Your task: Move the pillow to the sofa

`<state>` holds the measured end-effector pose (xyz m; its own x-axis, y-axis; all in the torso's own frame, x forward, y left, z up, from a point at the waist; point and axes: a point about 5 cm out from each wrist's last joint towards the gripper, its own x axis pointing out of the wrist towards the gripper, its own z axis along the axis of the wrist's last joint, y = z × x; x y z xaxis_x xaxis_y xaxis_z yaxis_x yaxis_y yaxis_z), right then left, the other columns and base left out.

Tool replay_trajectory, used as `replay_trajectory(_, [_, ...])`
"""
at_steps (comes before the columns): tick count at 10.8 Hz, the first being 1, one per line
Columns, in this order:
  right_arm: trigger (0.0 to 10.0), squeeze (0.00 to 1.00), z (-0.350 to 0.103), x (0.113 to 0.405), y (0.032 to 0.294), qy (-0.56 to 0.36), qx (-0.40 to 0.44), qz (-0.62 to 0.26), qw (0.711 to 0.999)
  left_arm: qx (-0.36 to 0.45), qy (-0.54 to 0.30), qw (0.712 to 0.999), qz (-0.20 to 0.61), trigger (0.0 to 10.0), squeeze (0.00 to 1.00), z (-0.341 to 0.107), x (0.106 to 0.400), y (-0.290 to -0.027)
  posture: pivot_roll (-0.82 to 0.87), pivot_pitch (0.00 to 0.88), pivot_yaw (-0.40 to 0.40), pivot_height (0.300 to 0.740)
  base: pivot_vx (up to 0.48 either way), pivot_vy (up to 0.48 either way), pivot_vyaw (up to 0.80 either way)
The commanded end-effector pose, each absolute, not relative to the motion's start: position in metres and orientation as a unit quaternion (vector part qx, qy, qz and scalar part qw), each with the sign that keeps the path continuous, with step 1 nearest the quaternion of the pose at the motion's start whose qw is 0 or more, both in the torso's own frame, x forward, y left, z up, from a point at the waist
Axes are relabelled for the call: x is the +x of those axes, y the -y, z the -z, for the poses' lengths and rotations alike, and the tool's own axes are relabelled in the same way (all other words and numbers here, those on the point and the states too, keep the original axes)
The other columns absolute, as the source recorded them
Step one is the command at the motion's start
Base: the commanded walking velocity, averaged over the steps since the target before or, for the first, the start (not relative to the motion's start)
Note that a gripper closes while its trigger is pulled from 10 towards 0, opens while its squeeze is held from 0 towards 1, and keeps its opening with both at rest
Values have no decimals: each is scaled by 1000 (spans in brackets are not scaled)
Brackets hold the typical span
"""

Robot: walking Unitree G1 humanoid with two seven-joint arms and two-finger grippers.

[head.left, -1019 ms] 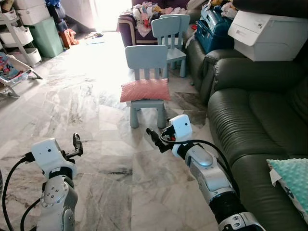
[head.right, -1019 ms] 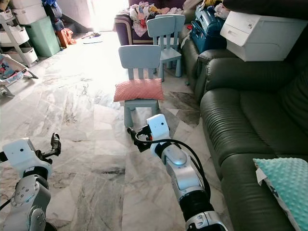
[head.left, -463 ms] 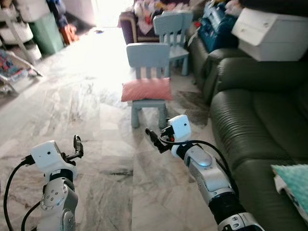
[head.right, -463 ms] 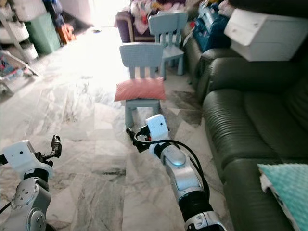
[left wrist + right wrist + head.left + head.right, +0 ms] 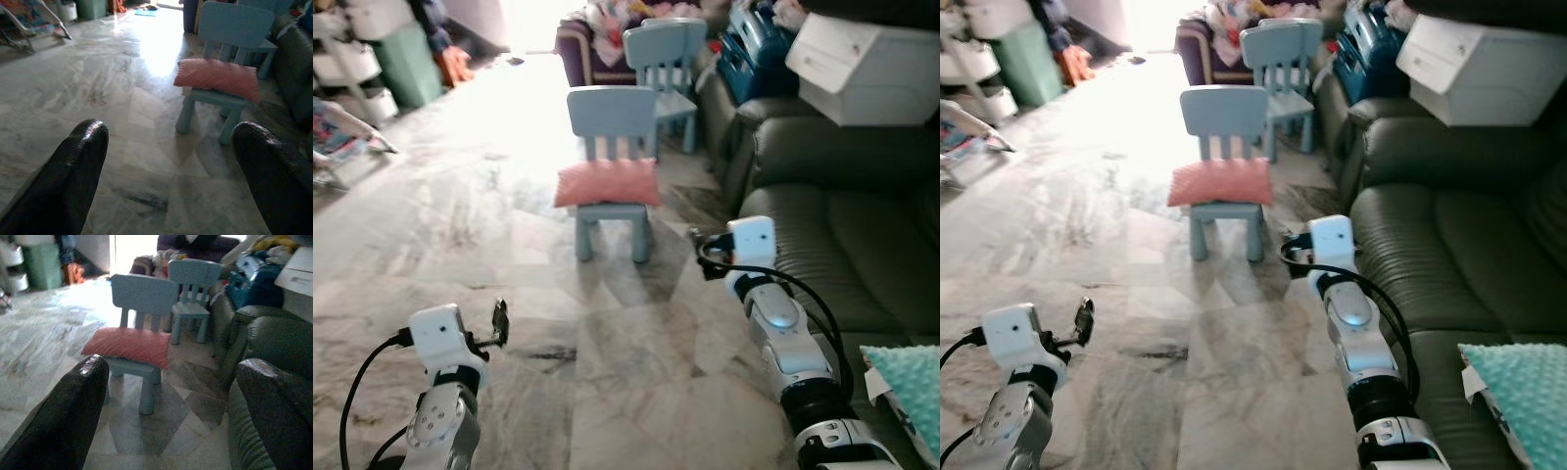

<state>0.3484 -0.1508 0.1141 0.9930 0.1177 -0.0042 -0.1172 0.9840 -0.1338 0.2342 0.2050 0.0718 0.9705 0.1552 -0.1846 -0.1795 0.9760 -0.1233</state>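
Approach phase, head views: pink pillow (image 5: 607,183) sits on the blue chair (image 5: 612,147) seat, well ahead of both arms; sofa (image 5: 842,245) on the right. Suggest closing in square on the chair front, then taking the pillow by its ends. Left wrist view: left gripper (image 5: 168,171) spread wide, empty. Right wrist view: right gripper (image 5: 171,406) wide, empty, pillow framed between the fingers.

Both arms are silver-grey, built of rounded segments with a black joint ring near the right elbow. A white boxy housing sits at each wrist. Black cables loop alongside each forearm. The left gripper (image 5: 498,322) carries glossy black, round-tipped fingers (image 5: 80,161).
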Motion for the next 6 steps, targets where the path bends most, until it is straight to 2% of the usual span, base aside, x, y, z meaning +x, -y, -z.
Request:
replay_trajectory(1, [10000, 0, -114, 348, 157, 6, -66, -39, 997, -68, -82, 992, -73, 10000, 0, -78, 233, -207, -160, 0, 74, 740, 0, 0, 0])
replay_trajectory(4, [10000, 0, -106, 339, 175, -3, -75, -12, 997, -44, -99, 993, -36, 10000, 0, -80, 216, -201, -148, 0, 64, 740, 0, 0, 0])
replay_trajectory(6, [10000, 0, -112, 342, 166, 7, -73, -31, 997, -35, -88, 995, -39, 10000, 0, -83, 208, -206, -135, 0, 47, 740, 0, 0, 0])
